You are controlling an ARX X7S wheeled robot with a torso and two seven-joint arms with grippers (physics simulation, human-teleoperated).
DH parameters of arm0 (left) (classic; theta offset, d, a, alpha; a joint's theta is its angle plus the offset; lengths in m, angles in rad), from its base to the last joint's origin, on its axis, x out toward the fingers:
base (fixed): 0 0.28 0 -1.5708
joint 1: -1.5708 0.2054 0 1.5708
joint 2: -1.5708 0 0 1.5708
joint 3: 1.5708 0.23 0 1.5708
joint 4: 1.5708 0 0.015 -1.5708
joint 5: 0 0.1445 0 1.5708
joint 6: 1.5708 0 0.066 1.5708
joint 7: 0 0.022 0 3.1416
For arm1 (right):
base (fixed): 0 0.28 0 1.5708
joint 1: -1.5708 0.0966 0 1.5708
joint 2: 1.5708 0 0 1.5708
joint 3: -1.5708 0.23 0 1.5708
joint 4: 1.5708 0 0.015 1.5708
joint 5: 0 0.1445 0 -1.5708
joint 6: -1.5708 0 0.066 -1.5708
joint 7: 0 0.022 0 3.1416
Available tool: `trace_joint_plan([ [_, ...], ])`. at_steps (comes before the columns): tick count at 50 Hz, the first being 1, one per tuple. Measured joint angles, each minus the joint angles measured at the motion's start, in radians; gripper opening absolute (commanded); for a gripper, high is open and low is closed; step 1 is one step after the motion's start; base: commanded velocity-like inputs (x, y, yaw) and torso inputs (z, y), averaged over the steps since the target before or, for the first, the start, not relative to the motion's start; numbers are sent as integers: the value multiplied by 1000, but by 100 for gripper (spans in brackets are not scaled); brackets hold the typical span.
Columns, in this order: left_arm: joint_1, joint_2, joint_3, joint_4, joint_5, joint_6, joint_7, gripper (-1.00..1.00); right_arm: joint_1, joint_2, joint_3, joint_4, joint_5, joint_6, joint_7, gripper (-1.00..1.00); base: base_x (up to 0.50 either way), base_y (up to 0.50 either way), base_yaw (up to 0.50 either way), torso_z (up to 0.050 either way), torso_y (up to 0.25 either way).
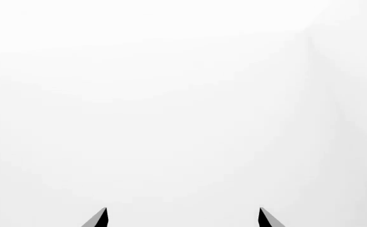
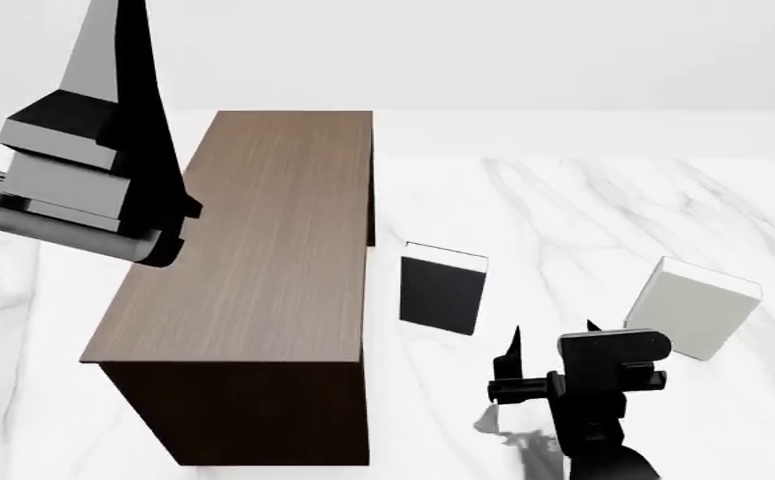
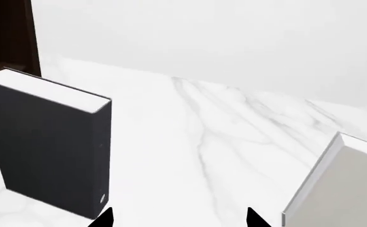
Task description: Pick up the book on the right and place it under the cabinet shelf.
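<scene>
The pale white book (image 2: 689,305) stands upright on the marble table at the right; it also shows in the right wrist view (image 3: 344,187). The dark-brown cabinet shelf (image 2: 254,260) stands at the left, and its corner shows in the right wrist view (image 3: 9,33). My right gripper (image 2: 551,338) is open and empty, low over the table, short of the gap between the two books; its tips show in the right wrist view (image 3: 179,218). My left gripper (image 1: 183,217) is open and empty, facing only plain white. The left arm (image 2: 80,180) is raised beside the cabinet.
A black-covered book (image 2: 441,288) stands upright just right of the cabinet and left of my right gripper; it also shows in the right wrist view (image 3: 44,146). The white marble tabletop (image 2: 561,210) stretches behind the books.
</scene>
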Motion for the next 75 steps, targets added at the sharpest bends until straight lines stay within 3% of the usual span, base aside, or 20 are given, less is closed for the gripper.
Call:
trace_joint_plan([
  [40,78,-40,20,-6,47,64,5,100,32,94,87,-508,127,318,50,100,0,0,0,0,126],
  [60,103,-49,32,-12,66,83,9,100,182,144,246,-759,284,578,98,100,0,0,0,0,240],
  [75,106,-53,38,-10,77,87,11,100,347,169,399,-909,469,814,144,100,0,0,0,0,12],
])
